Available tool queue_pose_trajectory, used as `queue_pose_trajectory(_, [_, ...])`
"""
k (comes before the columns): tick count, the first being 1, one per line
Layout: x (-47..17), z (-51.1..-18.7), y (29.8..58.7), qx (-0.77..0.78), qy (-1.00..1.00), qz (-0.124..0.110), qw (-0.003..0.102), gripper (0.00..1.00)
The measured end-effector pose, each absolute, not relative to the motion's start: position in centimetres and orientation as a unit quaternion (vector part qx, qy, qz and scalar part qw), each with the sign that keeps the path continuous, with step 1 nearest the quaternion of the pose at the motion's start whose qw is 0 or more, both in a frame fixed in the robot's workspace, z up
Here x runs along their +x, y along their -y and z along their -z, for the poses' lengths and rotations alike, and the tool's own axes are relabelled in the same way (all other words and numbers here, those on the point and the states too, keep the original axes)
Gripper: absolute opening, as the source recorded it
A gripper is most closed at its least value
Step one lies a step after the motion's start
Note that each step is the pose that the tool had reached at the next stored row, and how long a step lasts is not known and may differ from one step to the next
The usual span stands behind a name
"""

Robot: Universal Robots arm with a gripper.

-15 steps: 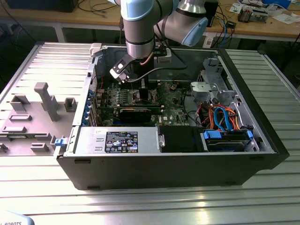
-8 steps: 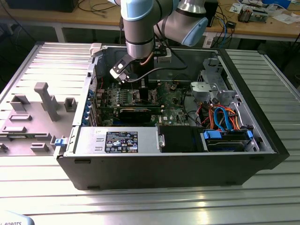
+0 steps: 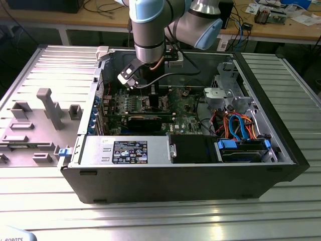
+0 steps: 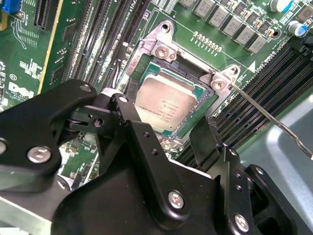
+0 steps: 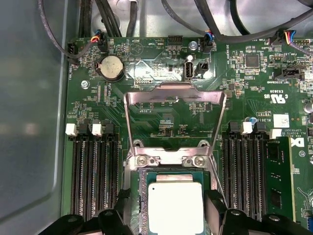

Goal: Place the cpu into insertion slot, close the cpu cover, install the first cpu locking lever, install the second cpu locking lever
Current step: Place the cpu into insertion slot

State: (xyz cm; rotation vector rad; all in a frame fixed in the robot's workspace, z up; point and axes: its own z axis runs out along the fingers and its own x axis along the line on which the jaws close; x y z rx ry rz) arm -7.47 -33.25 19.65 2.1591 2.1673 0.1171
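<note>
Near the exterior view's centre, the matte-black gripper point(image 3: 151, 96), spread open, straddles the flat, dull-silver square cpu point(image 4: 166, 105).

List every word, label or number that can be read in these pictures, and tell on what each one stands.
No text can be quoted with certainty.
Black label with white print, on the silver power supply box: too small to read.
Dull silver-grey square cpu: faint marking lines, too small to read.
Green motherboard: white printed markings, too small to read with certainty.
</note>
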Motion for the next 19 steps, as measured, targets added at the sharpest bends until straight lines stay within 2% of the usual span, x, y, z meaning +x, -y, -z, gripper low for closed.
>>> queue_pose_trajectory(5, [-7.4, -19.6, 33.1, 0.704, -0.707, -0.027, 0.051, 0.69])
queue_pose_trajectory(19, [-7.4, -19.4, 32.2, 0.704, -0.707, -0.027, 0.051, 0.69])
